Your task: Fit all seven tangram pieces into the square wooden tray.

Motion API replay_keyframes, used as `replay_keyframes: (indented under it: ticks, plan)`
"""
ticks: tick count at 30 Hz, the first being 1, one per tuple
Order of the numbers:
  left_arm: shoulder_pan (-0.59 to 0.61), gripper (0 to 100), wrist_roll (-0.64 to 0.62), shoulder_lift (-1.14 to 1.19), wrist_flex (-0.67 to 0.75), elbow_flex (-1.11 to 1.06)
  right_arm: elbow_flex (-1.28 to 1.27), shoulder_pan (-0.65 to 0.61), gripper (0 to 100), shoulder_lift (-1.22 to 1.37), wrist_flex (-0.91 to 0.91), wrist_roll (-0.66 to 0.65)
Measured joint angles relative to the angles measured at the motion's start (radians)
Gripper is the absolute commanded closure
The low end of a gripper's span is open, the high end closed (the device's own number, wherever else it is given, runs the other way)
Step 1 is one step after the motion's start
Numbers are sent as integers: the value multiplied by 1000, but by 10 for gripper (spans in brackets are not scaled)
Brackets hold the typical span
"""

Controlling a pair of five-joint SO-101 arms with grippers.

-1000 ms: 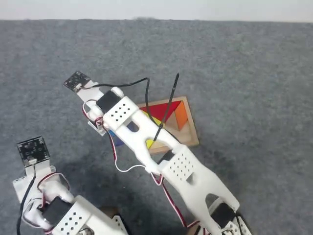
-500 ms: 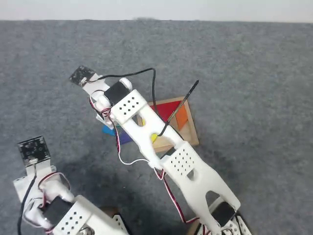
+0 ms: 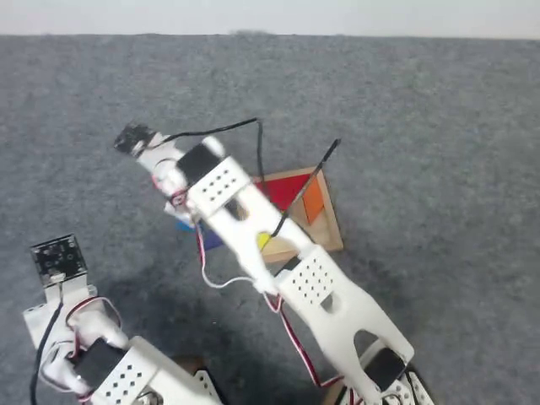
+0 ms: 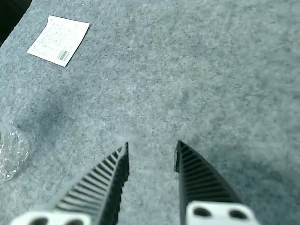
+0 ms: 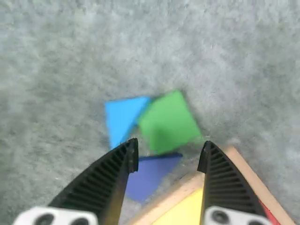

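Three wooden pieces, green square (image 5: 169, 121), light blue triangle (image 5: 120, 119) and dark blue shape (image 5: 147, 176), huddle just outside the square wooden tray (image 5: 183, 190), so my part-open, empty right pincer (image 5: 169, 143) might bump neighbours.

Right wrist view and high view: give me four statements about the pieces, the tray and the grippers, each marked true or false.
1. The green piece lies inside the wooden tray. False: it lies outside the tray on the carpet, next to the light blue piece.
2. The right gripper is open. True.
3. The left gripper grips a piece. False: it is open and empty above the carpet.
4. A red piece and an orange piece sit in the wooden tray. True.
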State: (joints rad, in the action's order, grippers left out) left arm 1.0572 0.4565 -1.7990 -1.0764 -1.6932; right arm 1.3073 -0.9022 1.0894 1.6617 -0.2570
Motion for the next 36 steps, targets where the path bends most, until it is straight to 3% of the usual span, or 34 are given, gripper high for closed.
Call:
replay_keyframes:
  ticks: [4, 9, 18, 26, 36]
  plan:
    - [0, 851, 0, 0, 0, 0, 0, -12, 761, 11, 0, -21]
    - [0, 851, 0, 0, 0, 0, 0, -11, 660, 63, 0, -55]
    - [0, 851, 0, 0, 0, 0, 35, -11, 657, 164, 0, -150]
    - [0, 851, 0, 0, 0, 0, 87, -9, 855, 195, 0, -180]
    - [0, 851, 0, 0, -6, 0, 95, 49, 883, 178, 40, -173]
